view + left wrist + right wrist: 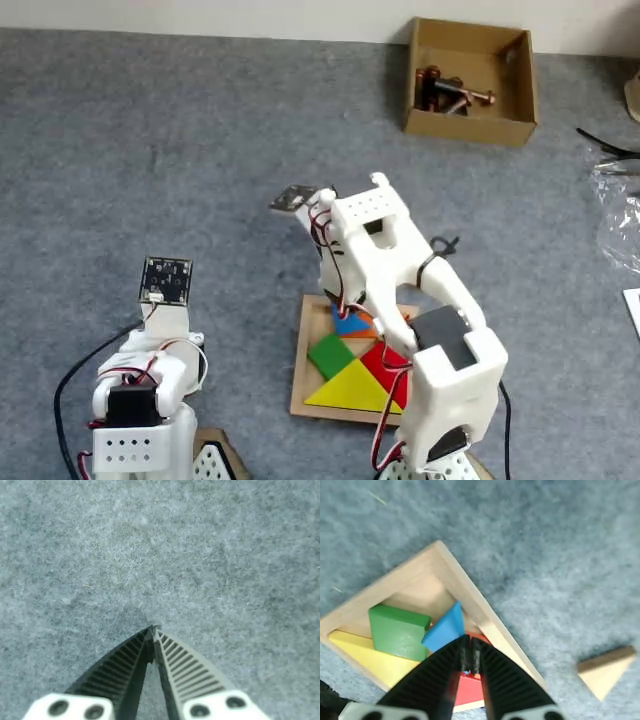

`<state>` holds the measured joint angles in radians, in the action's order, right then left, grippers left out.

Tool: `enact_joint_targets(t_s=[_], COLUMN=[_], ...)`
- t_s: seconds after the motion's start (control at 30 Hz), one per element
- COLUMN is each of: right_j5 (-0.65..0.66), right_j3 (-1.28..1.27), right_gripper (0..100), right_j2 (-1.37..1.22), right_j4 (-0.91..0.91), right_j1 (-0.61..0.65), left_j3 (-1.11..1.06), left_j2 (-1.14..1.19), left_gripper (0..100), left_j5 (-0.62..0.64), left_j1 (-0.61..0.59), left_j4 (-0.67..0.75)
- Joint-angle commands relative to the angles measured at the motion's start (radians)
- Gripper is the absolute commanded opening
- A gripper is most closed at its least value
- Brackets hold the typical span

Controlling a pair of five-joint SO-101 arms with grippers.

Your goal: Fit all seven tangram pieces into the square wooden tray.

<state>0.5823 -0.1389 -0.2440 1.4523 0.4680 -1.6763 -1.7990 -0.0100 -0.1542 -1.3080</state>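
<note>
The square wooden tray lies on the grey carpet near the front, partly under my right arm. In it sit a green square, a yellow triangle, a red triangle and a blue piece that leans tilted on the others. An orange piece peeks out beside the arm. My right gripper is shut, its tips just over the blue and red pieces. A plain wooden triangle lies on the carpet outside the tray. My left gripper is shut over bare carpet.
A cardboard box holding copper-coloured parts stands at the back right. Clear plastic and cables lie at the right edge. My left arm is at the front left, apart from the tray.
</note>
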Motion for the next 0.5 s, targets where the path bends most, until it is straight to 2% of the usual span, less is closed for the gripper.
enact_joint_targets(t_s=[0.0, 0.17, 0.27, 0.47], right_j5=[-0.011, -0.017, -0.061, -0.061], right_j3=[0.008, -0.030, -0.111, -0.311], right_gripper=[0.5, 0.5, 0.5, 0.5], right_j2=[0.148, 0.226, 0.265, 0.354], right_j4=[0.008, -0.030, -0.127, -0.344], right_j1=[0.027, 0.085, 0.111, 0.134], left_j3=[-0.021, -0.021, -0.021, -0.021], left_j2=[0.002, 0.002, 0.002, 0.002], left_gripper=[1, 1, 1, 1], left_j5=[0.005, 0.005, 0.005, 0.005], left_j1=[-0.010, -0.010, -0.010, -0.010], left_j4=[-0.005, -0.005, -0.005, -0.005])
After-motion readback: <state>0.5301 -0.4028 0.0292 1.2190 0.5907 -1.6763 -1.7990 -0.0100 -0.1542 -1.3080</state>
